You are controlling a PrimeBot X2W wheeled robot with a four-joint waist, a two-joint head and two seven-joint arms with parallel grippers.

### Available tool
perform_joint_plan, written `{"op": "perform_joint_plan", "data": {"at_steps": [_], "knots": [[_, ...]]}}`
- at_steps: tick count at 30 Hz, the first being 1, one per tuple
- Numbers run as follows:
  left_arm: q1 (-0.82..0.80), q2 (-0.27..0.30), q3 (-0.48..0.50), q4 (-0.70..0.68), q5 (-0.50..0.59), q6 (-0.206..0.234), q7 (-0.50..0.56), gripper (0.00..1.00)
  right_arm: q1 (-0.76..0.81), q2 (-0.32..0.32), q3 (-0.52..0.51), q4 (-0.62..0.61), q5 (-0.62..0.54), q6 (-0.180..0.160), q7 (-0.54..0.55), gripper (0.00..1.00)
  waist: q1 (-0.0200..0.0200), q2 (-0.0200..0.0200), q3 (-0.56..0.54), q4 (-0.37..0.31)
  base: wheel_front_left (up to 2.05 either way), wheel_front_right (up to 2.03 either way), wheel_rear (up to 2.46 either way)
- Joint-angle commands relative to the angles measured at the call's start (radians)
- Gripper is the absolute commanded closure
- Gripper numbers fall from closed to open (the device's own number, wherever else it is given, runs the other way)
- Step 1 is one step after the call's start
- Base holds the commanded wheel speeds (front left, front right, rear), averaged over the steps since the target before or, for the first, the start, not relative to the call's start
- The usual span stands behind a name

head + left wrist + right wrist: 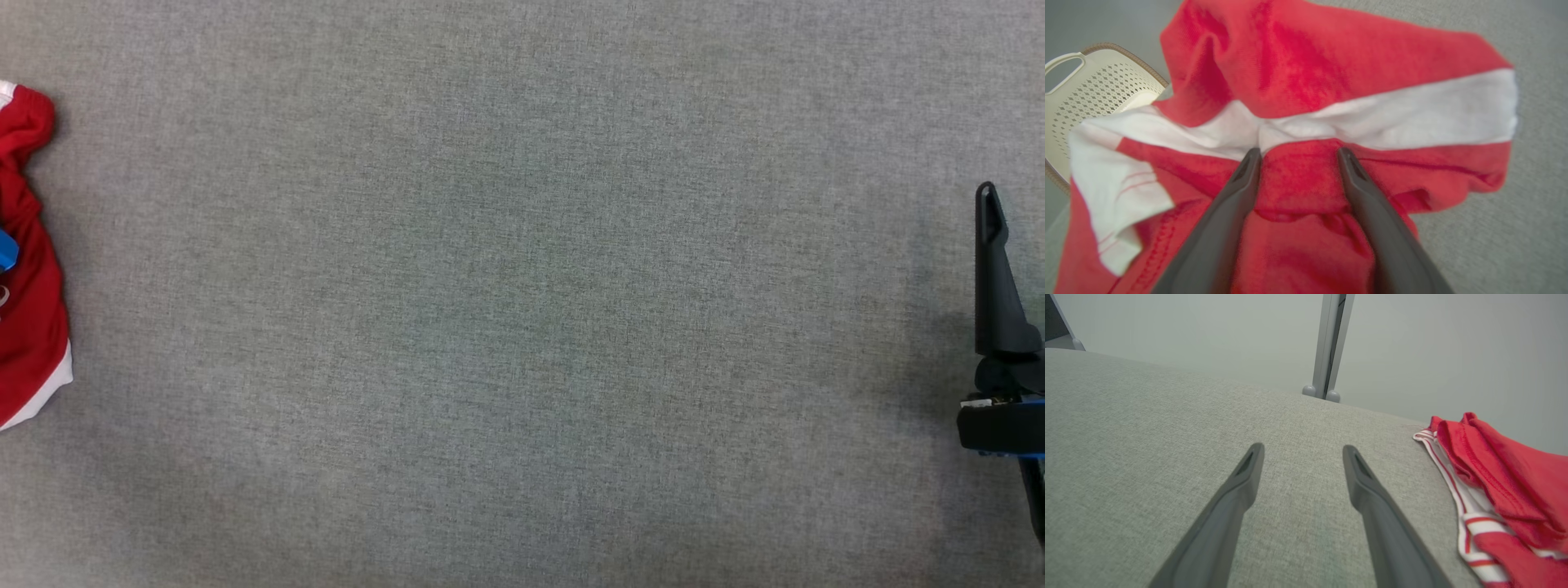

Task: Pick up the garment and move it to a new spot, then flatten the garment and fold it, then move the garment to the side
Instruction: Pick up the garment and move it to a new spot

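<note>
The garment (28, 269) runs off the head view's left edge; blurred close up, it half hides a basket (1098, 94). The right gripper (988, 204) is cut by the right edge, one finger showing.

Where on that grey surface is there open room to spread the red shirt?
The grey surface lies bare from the red garment at the far left across to the right gripper. Crowded: the left, with garment, left gripper and basket.
</note>
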Motion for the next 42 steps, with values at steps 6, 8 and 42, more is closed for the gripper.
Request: {"op": "perform_joint_plan", "data": {"at_steps": [6, 8, 42], "knots": [[0.014, 0.023, -0.05, -0.013, -0.034, -0.008, -0.09, 1.0, -0.012, 0.015, 0.007, 0.028, 0.005, 0.0, -0.023, 0.0, 0.0001, 0.0, -0.024, -0.016, 0.0, 0.0, 0.0], [-0.002, 0.041, -0.064, -0.016, -0.031, -0.008, -0.135, 1.0, -0.017, 0.02, 0.009, 0.046, 0.01, 0.0, -0.032, 0.0, 0.0001, 0.0, -0.039, -0.023, 0.0, 0.0, 0.0], [-0.224, 0.054, -0.412, -0.719, 0.155, 0.025, -0.328, 1.0, -0.111, 0.155, 0.223, 0.434, 0.163, 0.0, -0.271, 0.0, 0.0001, 0.0, -0.266, -0.429, 0.0, 0.0, 0.0]]}}
